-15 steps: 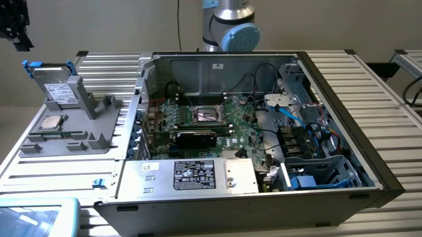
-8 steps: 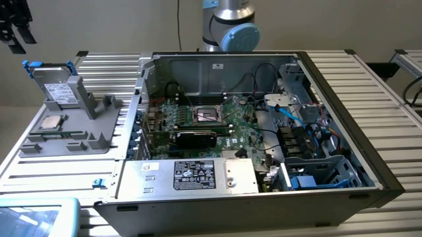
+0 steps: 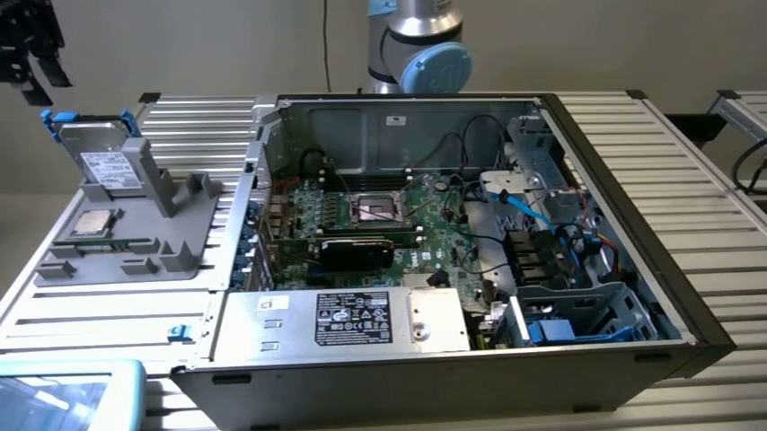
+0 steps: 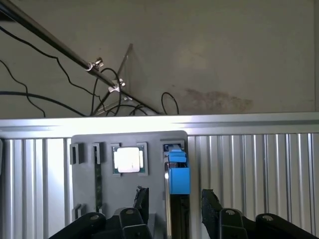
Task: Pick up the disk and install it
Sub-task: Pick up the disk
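Note:
The disk (image 3: 102,157) stands on edge in a slot at the back of a grey fixture (image 3: 132,256), its white label facing out and its blue carrier frame showing at the top. My gripper (image 3: 36,81) hangs above and behind it, toward the exterior view's left, and touches nothing. In the wrist view the disk (image 4: 178,174) appears edge-on with its blue frame. The gripper (image 4: 174,201) is open, one black finger (image 4: 142,199) on each side of the disk's line, well apart from it.
A square silver CPU chip (image 3: 93,223) lies on the fixture (image 4: 82,179). The open computer case (image 3: 599,135) lies to the exterior view's right, with its motherboard (image 3: 383,215), a silver labelled box (image 3: 348,319) and a drive cage (image 3: 581,314). A light-blue-framed screen (image 3: 66,395) sits at the front corner.

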